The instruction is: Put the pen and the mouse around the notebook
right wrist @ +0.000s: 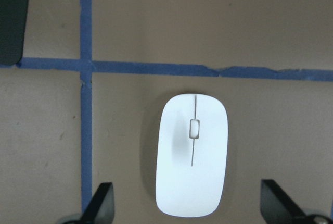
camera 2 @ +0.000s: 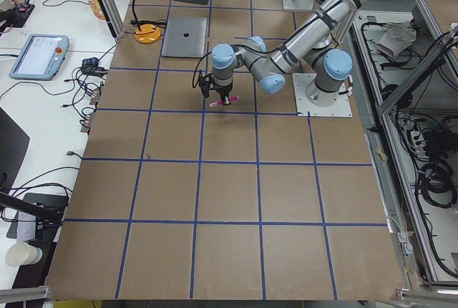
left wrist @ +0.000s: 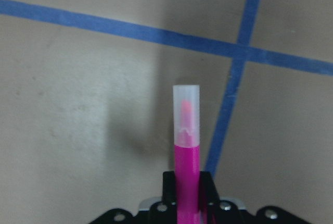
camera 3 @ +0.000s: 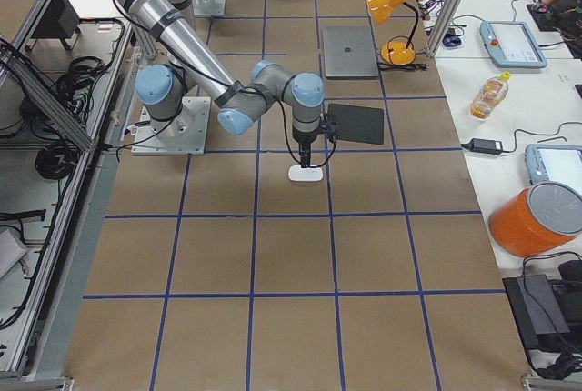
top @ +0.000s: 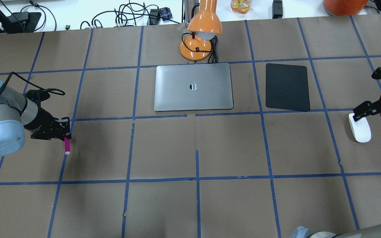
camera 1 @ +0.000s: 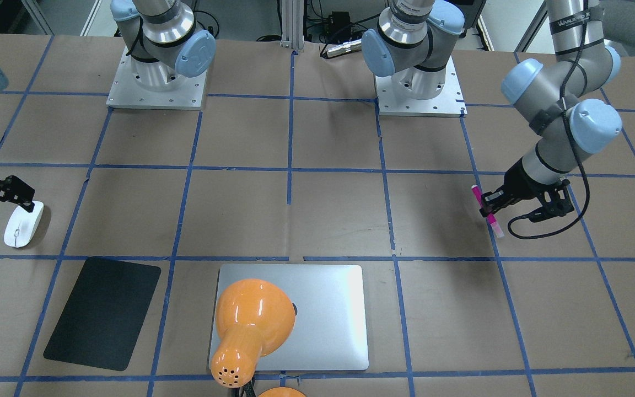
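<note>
The magenta pen [top: 67, 144] is at the table's left end, gripped by its body in my left gripper [top: 65, 131], which is shut on it. In the left wrist view the pen [left wrist: 186, 151] sticks out past the fingers, pale cap foremost, over a blue tape crossing. The white mouse [top: 360, 129] lies on the paper at the right end. My right gripper [right wrist: 188, 203] hangs over the mouse [right wrist: 191, 153], open, with one finger on either side and not touching it. The silver notebook [top: 193, 96] lies shut at the far middle, well away from both.
An orange desk lamp [top: 199, 36] stands just behind the notebook, its shade [camera 1: 251, 314] leaning over the lid. A black mat [top: 287, 86] lies between the notebook and the mouse. Blue tape lines grid the brown paper. Cables and clutter line the far edge.
</note>
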You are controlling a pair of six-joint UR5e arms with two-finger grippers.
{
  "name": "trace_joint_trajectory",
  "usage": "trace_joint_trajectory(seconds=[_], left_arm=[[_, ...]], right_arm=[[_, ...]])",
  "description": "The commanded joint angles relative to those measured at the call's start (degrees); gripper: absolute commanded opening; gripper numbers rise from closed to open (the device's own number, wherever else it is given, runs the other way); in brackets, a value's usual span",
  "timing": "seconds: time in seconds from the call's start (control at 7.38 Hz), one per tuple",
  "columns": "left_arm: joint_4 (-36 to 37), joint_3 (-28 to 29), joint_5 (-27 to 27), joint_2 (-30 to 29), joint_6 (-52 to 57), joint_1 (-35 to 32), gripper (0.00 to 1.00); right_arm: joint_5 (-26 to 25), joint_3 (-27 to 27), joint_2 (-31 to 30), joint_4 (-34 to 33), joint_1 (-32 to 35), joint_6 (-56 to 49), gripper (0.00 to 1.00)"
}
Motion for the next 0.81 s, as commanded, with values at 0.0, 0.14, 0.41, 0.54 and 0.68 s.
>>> trace_joint_trajectory(seconds=[0.0,0.14,0.41,0.54,0.68], left_arm=[[-1.38,0.22,-1.60,3.53,-26.59,-11.77,0.00],[-0.68,0.22,-1.52,3.19,-35.39,-17.14,0.00],[1.16,2.06,-1.87,0.82,-53.39,-26.64,0.00],[0.30,3.89,-0.91,-0.06,-57.06,-30.86,0.00],[0.20,4.17,-0.12,-1.02,-61.54,-33.34,0.00]], right_arm=[[-0.29,-2.52,4.51,-0.17,-0.31,-0.73,1.00],[-0.12,-2.18,5.75,-0.60,-0.49,-0.29,1.00],[-0.20,-2.70,8.92,-4.10,-0.40,-0.38,1.00],[-0.29,-2.53,8.84,-4.12,-0.40,-0.20,1.00],[-0.29,-2.09,8.84,-3.69,-0.31,-0.20,1.00]])
